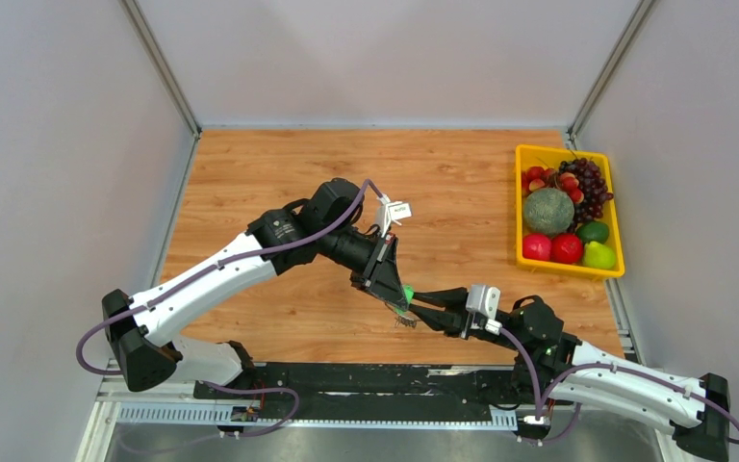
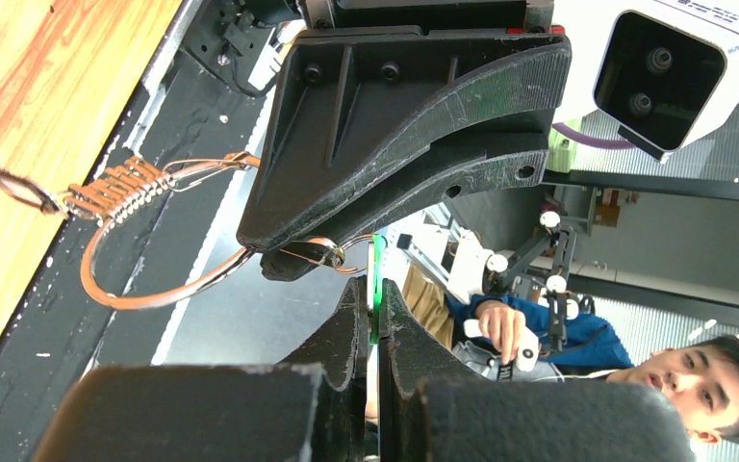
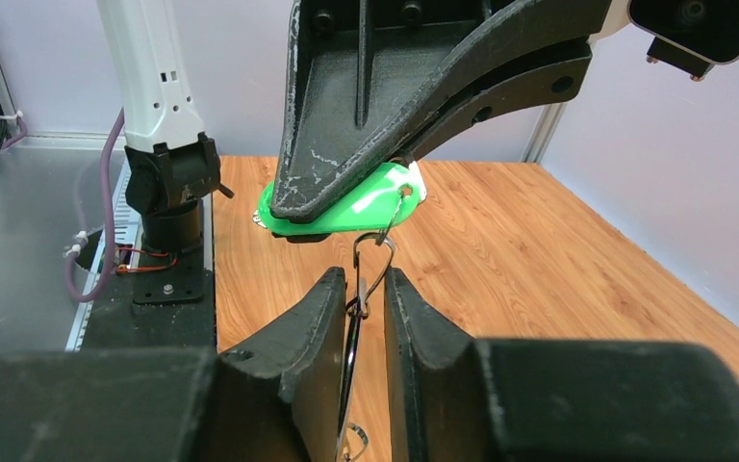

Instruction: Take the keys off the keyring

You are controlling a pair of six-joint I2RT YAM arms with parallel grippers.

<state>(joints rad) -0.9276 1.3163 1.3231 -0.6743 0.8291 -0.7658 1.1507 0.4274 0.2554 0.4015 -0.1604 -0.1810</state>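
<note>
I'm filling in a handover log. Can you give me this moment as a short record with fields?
left gripper: shut on green plastic key tag
right gripper: jaws slightly apart, thin silver wire keyring between them
keyring position: in the air above wooden table, near its front edge
tag link: wire runs through the tag's hole, not yet removed
elsewhere: yellow plastic tray of fruit, table's far right

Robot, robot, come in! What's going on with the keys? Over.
Left fingers shut on green tag. Right fingers either side of keyring, gap showing. Tag not off ring yet. Fruit tray well clear.
</note>
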